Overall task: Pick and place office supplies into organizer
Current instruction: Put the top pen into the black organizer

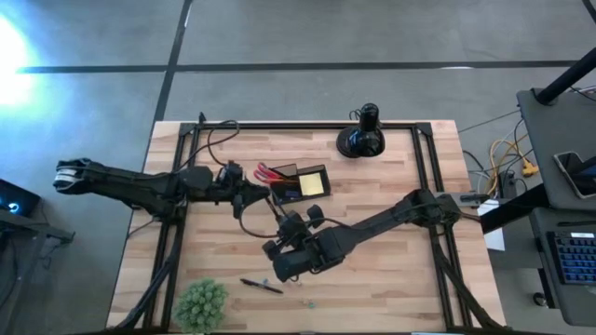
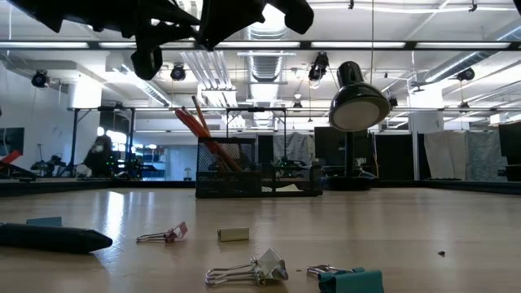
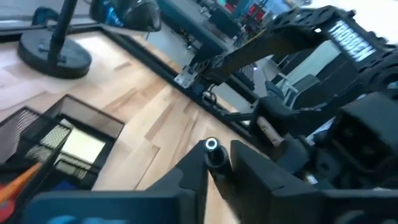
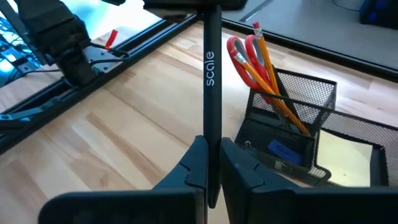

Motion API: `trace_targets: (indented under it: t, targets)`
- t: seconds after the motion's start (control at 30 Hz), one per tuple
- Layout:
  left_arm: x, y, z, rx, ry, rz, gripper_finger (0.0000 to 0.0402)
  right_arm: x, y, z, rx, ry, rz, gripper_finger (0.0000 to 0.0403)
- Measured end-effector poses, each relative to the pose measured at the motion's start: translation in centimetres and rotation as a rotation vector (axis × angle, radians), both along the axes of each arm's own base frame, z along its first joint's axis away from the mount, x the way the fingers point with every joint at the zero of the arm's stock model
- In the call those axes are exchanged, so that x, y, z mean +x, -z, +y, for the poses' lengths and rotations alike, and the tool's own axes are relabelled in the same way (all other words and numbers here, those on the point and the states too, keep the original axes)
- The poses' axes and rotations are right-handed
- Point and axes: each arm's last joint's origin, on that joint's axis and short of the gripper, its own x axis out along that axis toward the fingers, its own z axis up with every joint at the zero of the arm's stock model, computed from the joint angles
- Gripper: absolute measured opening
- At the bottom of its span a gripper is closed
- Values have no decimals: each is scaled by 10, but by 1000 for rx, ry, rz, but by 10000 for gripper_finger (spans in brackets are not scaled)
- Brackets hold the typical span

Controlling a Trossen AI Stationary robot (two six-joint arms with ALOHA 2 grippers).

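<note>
A thin black pen (image 4: 210,74) printed "scale" hangs above the table between my two grippers. My right gripper (image 4: 211,155), near the table's middle (image 1: 291,228), is shut on one end. My left gripper (image 3: 217,158), just left of the organizer (image 1: 268,195), is shut on the other end. The organizer (image 1: 300,181) is a black mesh box standing on the table. It holds red-handled scissors (image 4: 242,59) and an orange pencil (image 4: 267,56) upright, a blue piece (image 4: 283,150) and a yellow sticky pad (image 4: 348,155). My left gripper pinches the pen between its two fingers, near the end farthest from my right gripper (image 4: 208,14). That end (image 3: 211,146) shows end-on between the fingers, so the pen lies roughly along them. The pen is clear of the table. My right gripper pinches the pen's other end (image 4: 211,146) between its two fingers. A short stub sticks out behind the fingers, and the long part runs on toward my left gripper. The pen is lifted clear of the table.
A black round-based lamp (image 1: 361,140) stands at the far side, right of the organizer. A green fuzzy ball (image 1: 200,302) and another black pen (image 1: 261,286) lie near the front edge. Binder clips (image 2: 248,268) and a dark marker (image 2: 53,238) lie on the near table.
</note>
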Motion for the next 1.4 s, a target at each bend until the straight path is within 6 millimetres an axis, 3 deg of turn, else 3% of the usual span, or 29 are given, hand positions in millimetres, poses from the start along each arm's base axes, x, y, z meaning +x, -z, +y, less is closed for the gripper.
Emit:
trace_targets:
  t: [0.1, 0.43, 0.57, 0.73, 0.9, 1.07, 1.3, 1.4]
  targets:
    - [0, -1, 2, 8, 5, -8, 18, 0, 0, -2, 1, 5, 1, 32]
    - [7, 5, 20, 142, -92, 68, 18, -13, -24, -6, 21, 12, -20, 153]
    - [14, 4, 33, 240, -125, 104, 18, -38, -45, -15, 67, 128, -52, 183]
    - [28, 13, 46, 342, -155, 162, 18, -89, -85, -25, 27, 314, -218, 194]
    - [46, 25, 58, 450, -198, 170, 18, -120, -116, -39, 23, 340, -251, 196]
    - [57, 32, 63, 447, -204, 194, 18, -122, -119, -40, 1, 314, -214, 194]
    - [47, -5, 61, 478, -231, 115, 18, -121, -106, -38, 45, 312, -142, 194]
    - [43, 4, 64, 523, -239, 207, 18, -121, -102, -39, 45, 327, -140, 194]
